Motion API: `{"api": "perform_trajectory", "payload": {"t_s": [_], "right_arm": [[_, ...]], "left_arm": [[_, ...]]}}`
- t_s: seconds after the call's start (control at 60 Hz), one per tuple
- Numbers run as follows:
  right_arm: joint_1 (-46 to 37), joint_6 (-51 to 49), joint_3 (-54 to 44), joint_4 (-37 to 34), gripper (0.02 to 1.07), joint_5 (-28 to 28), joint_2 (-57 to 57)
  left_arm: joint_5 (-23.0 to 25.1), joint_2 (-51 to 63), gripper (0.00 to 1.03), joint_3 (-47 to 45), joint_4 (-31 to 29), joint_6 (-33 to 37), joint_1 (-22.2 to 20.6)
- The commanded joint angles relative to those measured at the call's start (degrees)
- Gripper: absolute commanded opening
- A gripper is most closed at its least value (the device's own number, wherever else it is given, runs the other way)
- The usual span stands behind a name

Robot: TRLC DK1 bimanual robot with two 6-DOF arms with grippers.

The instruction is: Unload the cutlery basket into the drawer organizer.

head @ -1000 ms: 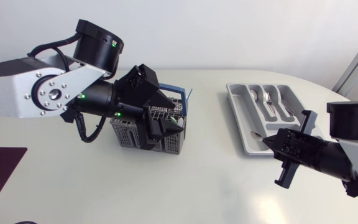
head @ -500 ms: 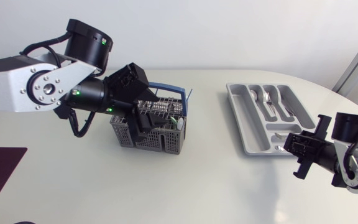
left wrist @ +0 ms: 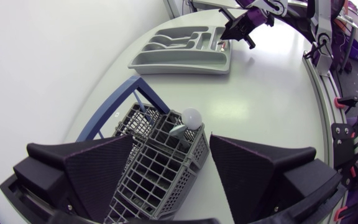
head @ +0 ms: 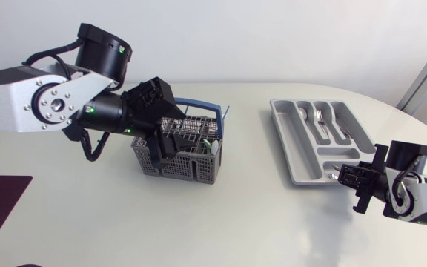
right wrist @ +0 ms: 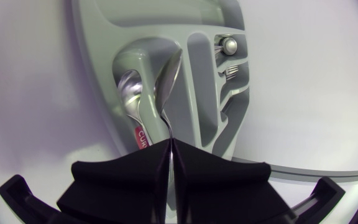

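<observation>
Two robot arms work over a white surface (head: 236,215) that carries one basket and one tray, well apart.

The left end effector (head: 170,139) hangs directly over a grey plastic mesh cutlery basket with a blue handle (head: 191,165). In the left wrist view its two black fingers (left wrist: 95,171) stand wide apart, one on each side of the basket (left wrist: 157,165), and grip nothing. One utensil with a rounded white end (left wrist: 192,116) stands in a corner compartment of the basket, ahead of the end effector.

The right end effector (right wrist: 169,146) is clamped on the handle of one silver metal spoon (right wrist: 168,87). The spoon's bowl points away from the fingers, over a long compartment of the grey plastic drawer organizer (right wrist: 98,62). A second silver spoon (right wrist: 129,90) lies in that compartment, just beside the held one, and fork tines (right wrist: 230,73) show in a neighbouring compartment.

From above, the organizer (head: 280,122) sits at the right of the surface, the right end effector (head: 361,180) at its near corner. It holds several silver pieces, too small to count.
</observation>
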Motion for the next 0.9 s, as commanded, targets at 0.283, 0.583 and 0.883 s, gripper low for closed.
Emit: {"api": "perform_trajectory", "payload": {"t_s": [0.283,0.583,0.883], "right_arm": [[-0.04,-2.68,-0.4,1.74,1.03,1.39,-1.41],[0.48,3.03,0.57,-7.32,1.03,0.86,-12.31],[7.69,18.67,3.82,-26.3,1.03,-3.53,-22.33]], "left_arm": [[-0.81,0.93,0.91,-0.77,-0.57,4.59,0.99],[-0.81,0.75,0.91,-0.77,-1.62,8.99,1.34],[-1.16,0.49,0.91,-0.07,-3.64,16.98,2.04]]}}
